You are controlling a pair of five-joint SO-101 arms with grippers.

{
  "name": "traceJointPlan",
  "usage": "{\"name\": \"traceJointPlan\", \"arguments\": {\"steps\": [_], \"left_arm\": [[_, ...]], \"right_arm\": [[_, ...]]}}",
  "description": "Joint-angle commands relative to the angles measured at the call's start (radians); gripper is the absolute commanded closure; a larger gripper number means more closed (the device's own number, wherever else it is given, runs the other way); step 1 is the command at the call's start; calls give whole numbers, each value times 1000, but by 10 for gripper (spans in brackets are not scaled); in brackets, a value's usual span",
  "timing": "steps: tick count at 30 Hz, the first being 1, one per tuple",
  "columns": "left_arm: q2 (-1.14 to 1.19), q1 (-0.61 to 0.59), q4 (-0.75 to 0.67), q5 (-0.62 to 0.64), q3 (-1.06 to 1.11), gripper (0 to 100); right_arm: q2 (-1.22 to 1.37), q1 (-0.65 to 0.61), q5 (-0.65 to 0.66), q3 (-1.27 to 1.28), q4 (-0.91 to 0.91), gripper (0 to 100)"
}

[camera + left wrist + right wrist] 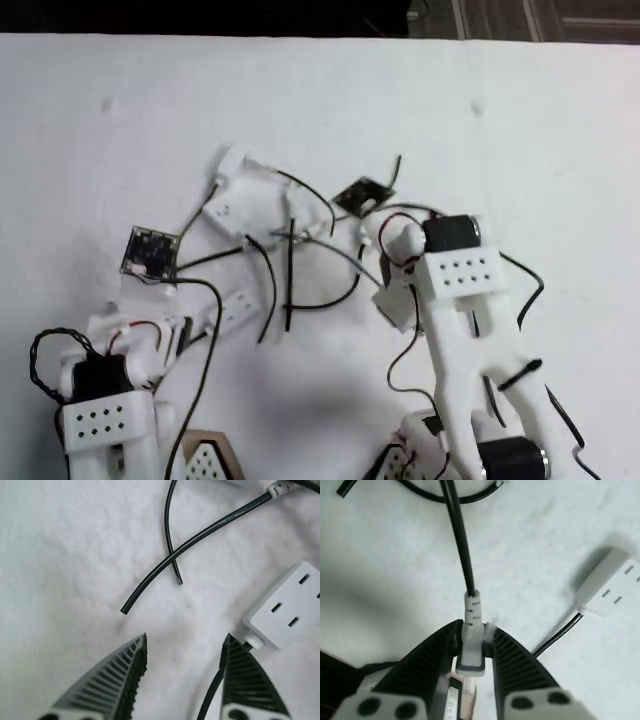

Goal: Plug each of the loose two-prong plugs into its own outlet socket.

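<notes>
Hanging spread over the table, the left hand has an outlet block just beside one finger, while the right hand pinches a white two-prong plug, a second outlet block lying apart on the table. The plug's long axis runs along the hand, black cord leading out past the fingertips, prongs hidden. A clean insertion likely means squaring prongs to the slots, then pushing straight.

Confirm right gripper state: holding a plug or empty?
Shut on the white plug: the right gripper pinches its body from both sides, black cord leading out ahead.
</notes>
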Motion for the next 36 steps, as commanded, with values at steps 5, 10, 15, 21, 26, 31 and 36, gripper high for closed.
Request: {"name": "traceJointPlan", "arguments": {"steps": [5,10,15,21,26,31,36], "left_arm": [[-10,10,-15,129,-175,755],[-10,96,-15,212,-261,755],[-10,222,-28,296,-310,755],[-10,372,-110,430,-308,755],[-12,472,-112,476,-315,755],[-12,535,-114,477,-316,755],[-16,596,-109,474,-316,755]], "right_arm": [[-216,-24,-127,-15,10,981],[-366,-148,-249,-11,-25,981],[-495,-297,-387,-9,-119,981],[-559,-433,-506,-6,-189,981],[-575,-518,-545,95,-278,981],[-610,-576,-545,242,-420,981],[-610,-591,-539,370,-556,981]]}}
